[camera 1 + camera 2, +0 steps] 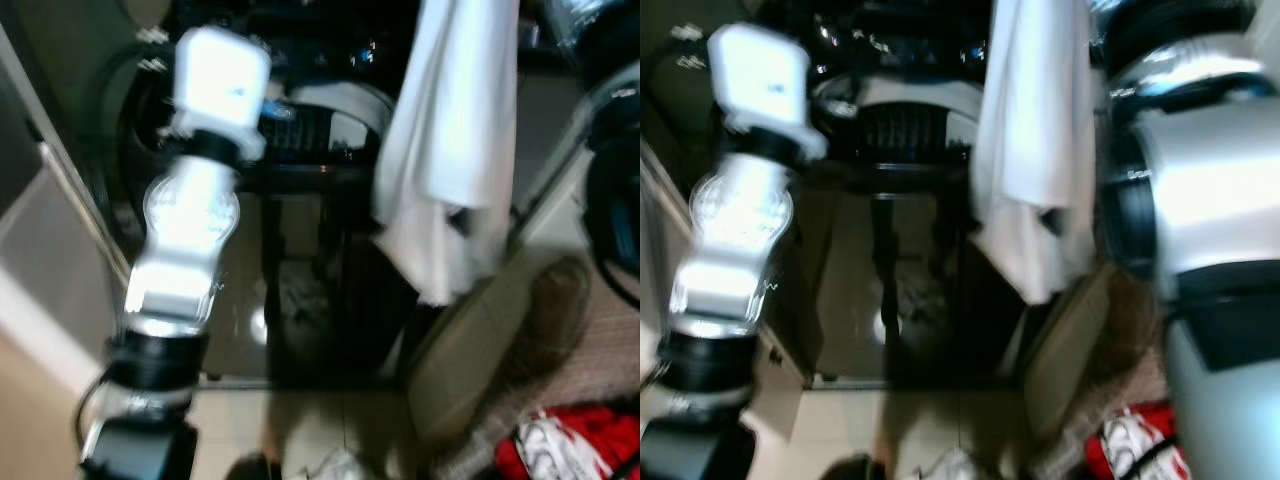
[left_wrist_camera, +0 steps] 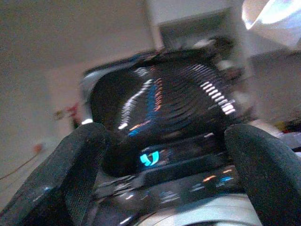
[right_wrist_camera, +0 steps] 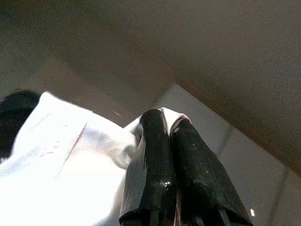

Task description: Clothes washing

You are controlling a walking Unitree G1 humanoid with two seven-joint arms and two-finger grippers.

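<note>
While no writing is legible, right pincer [image 3: 167, 123] clenched on white garment [image 1: 445, 150], left pincer [image 2: 164, 146] released above washing machine [image 2: 164, 101].

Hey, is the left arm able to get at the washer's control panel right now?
Probably yes: the left gripper, fingers open, points straight at the lit control panel with nothing between; the white garment hangs off to the side.

One cloth, one washer, two arms.
A single white garment [image 1: 445, 150], one washing machine [image 1: 310, 130], one red bag [image 1: 580, 445], two silver arms.
</note>
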